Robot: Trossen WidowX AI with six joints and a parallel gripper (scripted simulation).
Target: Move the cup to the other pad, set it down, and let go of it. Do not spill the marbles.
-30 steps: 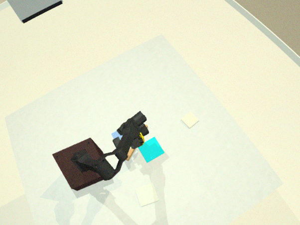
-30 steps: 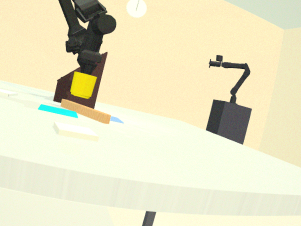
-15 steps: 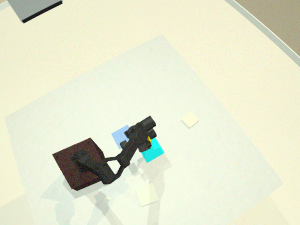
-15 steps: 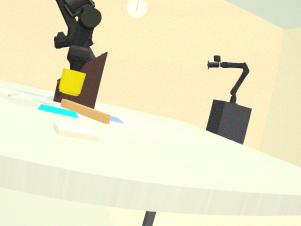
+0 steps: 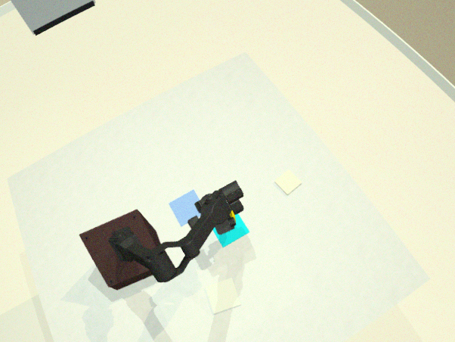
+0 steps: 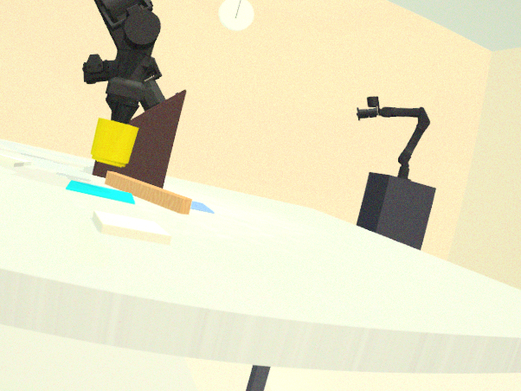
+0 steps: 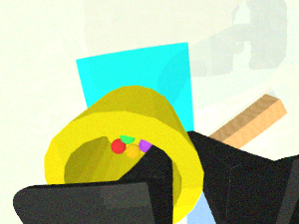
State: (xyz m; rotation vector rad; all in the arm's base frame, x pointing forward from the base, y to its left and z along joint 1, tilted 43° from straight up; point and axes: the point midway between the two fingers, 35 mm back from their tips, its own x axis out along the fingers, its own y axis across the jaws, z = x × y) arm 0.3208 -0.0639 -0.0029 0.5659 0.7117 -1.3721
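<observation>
Cup (image 5: 232, 216) (image 6: 114, 143) (image 7: 135, 101) aloft by the cyan pad (image 5: 239, 231) (image 6: 101, 193) (image 7: 140, 69)

The pale table (image 5: 113, 68) (image 6: 303, 281) carries the black arm (image 5: 164, 265) (image 6: 142, 28), whose dark base block (image 5: 94, 234) (image 6: 157, 143) stands at the left in the top view. To the right in the exterior view, another arm (image 6: 415, 138) stands on a dark pedestal (image 6: 404, 212).

The cyan pad lies to the right of the blue pad (image 5: 183, 208) (image 6: 202, 208) (image 7: 200, 213) in the top view, with the wooden bar (image 6: 147, 192) (image 7: 254, 118) between them in the exterior view. One cream tile (image 5: 288, 182) (image 6: 131, 230) lies to the right in the top view; the other cream tile (image 5: 223, 296) lies on the near side.

The gripper (image 5: 229, 223) (image 6: 124, 117) (image 7: 177, 139) is pinching the yellow cup by its wall, roughly upright and off the surface (whether squarely over the pad, I cannot tell). Red (image 7: 118, 146), green (image 7: 128, 139), orange (image 7: 133, 150) and purple (image 7: 145, 145) marbles show inside.
</observation>
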